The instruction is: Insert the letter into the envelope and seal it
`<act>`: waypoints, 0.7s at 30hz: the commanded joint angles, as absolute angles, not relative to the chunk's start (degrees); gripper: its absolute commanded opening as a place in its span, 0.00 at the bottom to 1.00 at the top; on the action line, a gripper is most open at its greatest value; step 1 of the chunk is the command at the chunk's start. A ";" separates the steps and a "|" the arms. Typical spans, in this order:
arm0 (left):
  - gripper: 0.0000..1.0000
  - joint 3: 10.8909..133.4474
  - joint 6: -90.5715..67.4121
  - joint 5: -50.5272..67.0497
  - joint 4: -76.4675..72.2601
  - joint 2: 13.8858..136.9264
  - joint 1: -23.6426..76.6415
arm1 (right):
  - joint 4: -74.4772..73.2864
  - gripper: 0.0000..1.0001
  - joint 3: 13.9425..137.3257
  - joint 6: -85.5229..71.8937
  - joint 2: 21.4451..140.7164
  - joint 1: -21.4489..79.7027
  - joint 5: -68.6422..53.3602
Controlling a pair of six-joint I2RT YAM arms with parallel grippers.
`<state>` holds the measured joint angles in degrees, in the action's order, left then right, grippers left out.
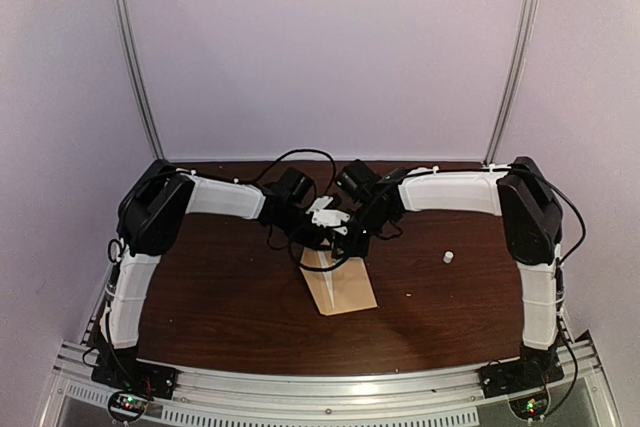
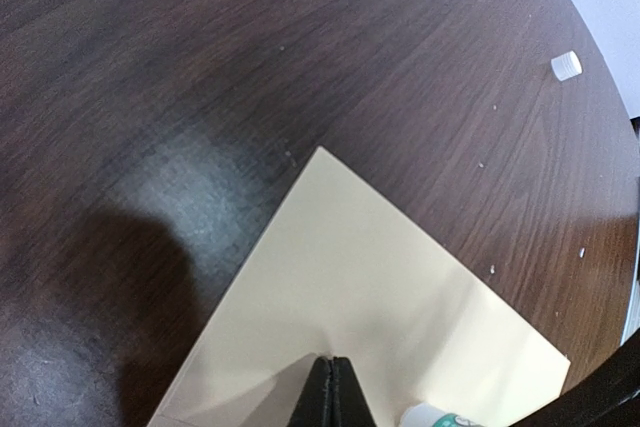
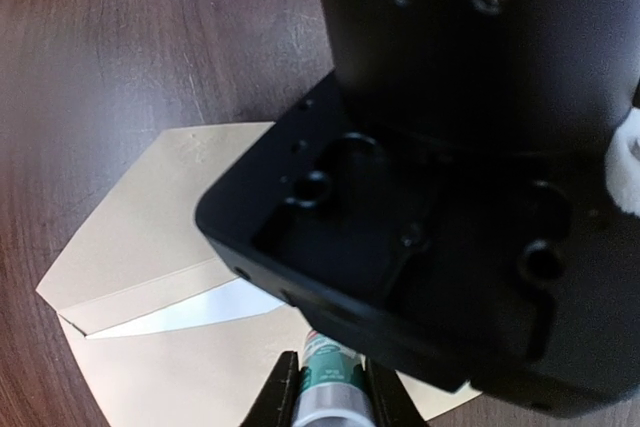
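The tan envelope [image 1: 341,289] lies mid-table with its pointed flap [image 1: 321,259] raised. My left gripper [image 1: 316,237] is shut with nothing clearly in it, its fingers pinched together in the left wrist view [image 2: 334,362] over the envelope [image 2: 370,287]. My right gripper [image 1: 352,239] is shut on a green-and-white glue stick [image 3: 325,377], held just above the envelope [image 3: 160,217] beside the flap. A pale sliver [image 3: 195,313] shows in the envelope's mouth; it may be the letter, which is otherwise hidden. The glue stick's end shows in the left wrist view [image 2: 438,415].
A small white cap [image 1: 448,257] lies on the dark wooden table [image 1: 220,297] to the right of the envelope, also in the left wrist view [image 2: 566,65]. The left arm's black wrist housing [image 3: 450,177] fills much of the right wrist view. The two wrists nearly touch.
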<state>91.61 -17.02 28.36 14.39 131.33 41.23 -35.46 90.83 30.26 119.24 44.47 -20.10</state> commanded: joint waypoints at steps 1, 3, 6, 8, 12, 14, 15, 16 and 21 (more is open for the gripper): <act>0.00 91.82 -16.25 28.50 16.35 133.51 41.35 | -40.93 0.00 90.80 32.33 119.26 44.24 -20.96; 0.00 91.77 -16.18 28.29 16.34 133.55 41.40 | -41.78 0.00 89.76 33.03 117.83 44.48 -22.30; 0.00 91.81 -16.06 28.11 16.49 133.51 41.40 | -42.61 0.00 88.80 33.50 116.86 45.02 -23.18; 0.00 91.85 -16.00 27.96 16.46 133.52 41.35 | -43.60 0.00 88.62 33.74 117.12 45.61 -23.16; 0.00 91.85 -15.84 27.75 16.56 133.53 41.37 | -43.69 0.00 87.03 33.88 117.04 46.58 -23.54; 0.00 91.85 -15.77 27.64 16.62 133.59 41.39 | -44.21 0.00 86.76 34.00 116.93 47.03 -23.73; 0.00 91.85 -15.76 27.61 16.76 133.58 41.40 | -44.41 0.00 86.60 34.08 116.63 47.23 -23.81; 0.00 91.85 -15.74 27.60 16.71 133.55 41.40 | -44.53 0.00 86.39 34.16 116.37 47.44 -23.83; 0.00 91.93 -15.67 27.56 16.72 133.53 41.40 | -44.76 0.00 85.00 34.28 115.09 48.08 -23.67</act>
<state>91.61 -16.73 29.43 14.66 131.50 41.34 -38.76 87.57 34.20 116.42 46.78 -21.65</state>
